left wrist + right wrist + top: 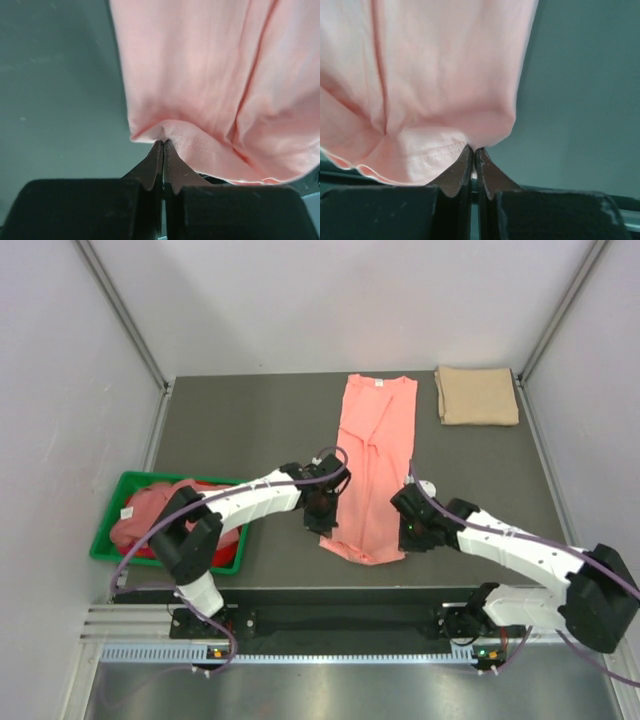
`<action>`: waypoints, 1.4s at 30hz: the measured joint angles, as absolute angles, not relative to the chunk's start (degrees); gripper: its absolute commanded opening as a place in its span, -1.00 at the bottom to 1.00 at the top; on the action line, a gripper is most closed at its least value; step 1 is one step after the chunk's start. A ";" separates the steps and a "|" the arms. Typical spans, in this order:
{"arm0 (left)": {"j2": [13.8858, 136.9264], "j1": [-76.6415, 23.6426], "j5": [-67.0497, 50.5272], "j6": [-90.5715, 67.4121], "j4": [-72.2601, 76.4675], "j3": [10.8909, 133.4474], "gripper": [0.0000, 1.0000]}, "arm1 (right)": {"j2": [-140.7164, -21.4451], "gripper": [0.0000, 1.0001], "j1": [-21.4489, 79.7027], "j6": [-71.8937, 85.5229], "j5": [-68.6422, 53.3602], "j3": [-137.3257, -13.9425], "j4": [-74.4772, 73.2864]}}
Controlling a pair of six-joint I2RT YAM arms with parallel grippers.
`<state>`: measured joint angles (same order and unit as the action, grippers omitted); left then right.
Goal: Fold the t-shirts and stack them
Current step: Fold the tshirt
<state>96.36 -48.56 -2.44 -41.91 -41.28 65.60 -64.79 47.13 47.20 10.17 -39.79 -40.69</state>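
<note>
1. Locate the salmon-pink t-shirt (375, 455). It lies as a long, narrow strip at the centre of the table (250, 430), running from 12 o'clock to 6 o'clock. The collar end is at 12 and the stitched hem at 6.

2. Check the left gripper (322, 512). It sits on the hem corner at the strip's 7 o'clock. In the left wrist view, you see the left gripper (164, 143) with its jaws pressed together, pinching the hem edge of the salmon-pink t-shirt (210, 75).

3. Check the right gripper (408, 527). It sits on the hem corner at 5 o'clock. In the right wrist view, the right gripper (472, 149) is likewise closed tight on the hem of the salmon-pink t-shirt (435, 75).

4. Note the tan-beige t-shirt (477, 395). It lies folded flat at the table's 1 o'clock corner, close beside the strip's collar end.

5. Note the green bin (104, 532) at 8 o'clock. It holds the pink and red t-shirts (150, 512), bunched loosely.
</note>
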 measured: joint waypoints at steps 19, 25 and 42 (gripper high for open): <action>122.67 -36.07 0.34 -30.17 -48.40 104.79 -1.00 | -91.33 -1.00 27.16 25.54 6.83 -65.25 -37.45; 126.65 -34.24 0.47 -28.14 -47.35 111.79 -1.00 | -98.70 -1.00 24.32 22.57 6.31 -73.78 -37.45; 129.95 -29.15 -4.71 -26.61 -37.23 114.76 -1.00 | -111.22 -1.00 18.17 18.59 4.62 -88.75 -37.80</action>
